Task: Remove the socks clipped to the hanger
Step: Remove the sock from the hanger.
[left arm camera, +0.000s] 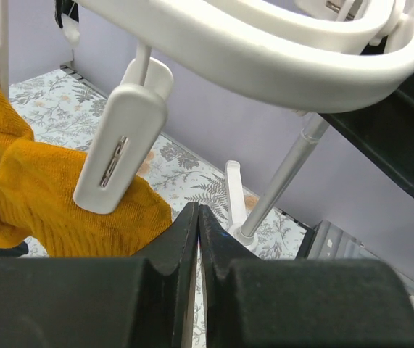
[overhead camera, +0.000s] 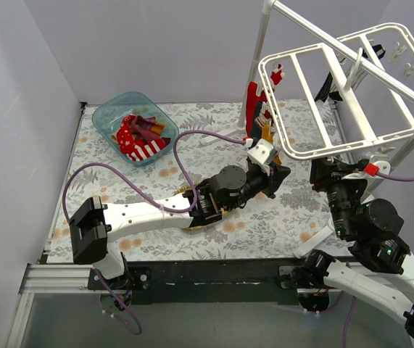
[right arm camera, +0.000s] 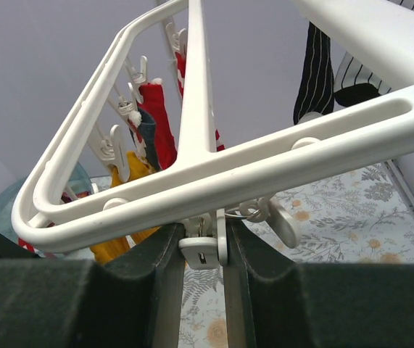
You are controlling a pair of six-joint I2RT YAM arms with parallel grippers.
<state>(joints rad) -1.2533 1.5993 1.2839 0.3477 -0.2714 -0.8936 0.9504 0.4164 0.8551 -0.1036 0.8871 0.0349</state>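
Seen from above, the hanger (overhead camera: 337, 150) hung over the table's (overhead camera: 286, 217) far right corner, with socks (overhead camera: 252, 101) clipped at its left end. In the left wrist view, the left gripper (left arm camera: 198, 217) was pinched shut on nothing, just beside a yellow sock (left arm camera: 40, 188). In the right wrist view, the right gripper (right arm camera: 203, 243) squeezed a hanger clip (right arm camera: 201, 254), probably to keep the hanger steady.

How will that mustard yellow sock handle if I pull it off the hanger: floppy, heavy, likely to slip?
The mustard sock looks like thick knit hanging in soft folds, so it is probably floppy and light; expect it to bunch. Its coarse weave should resist slipping. The hanger is a light-looking plastic frame, so a tug may swing it.
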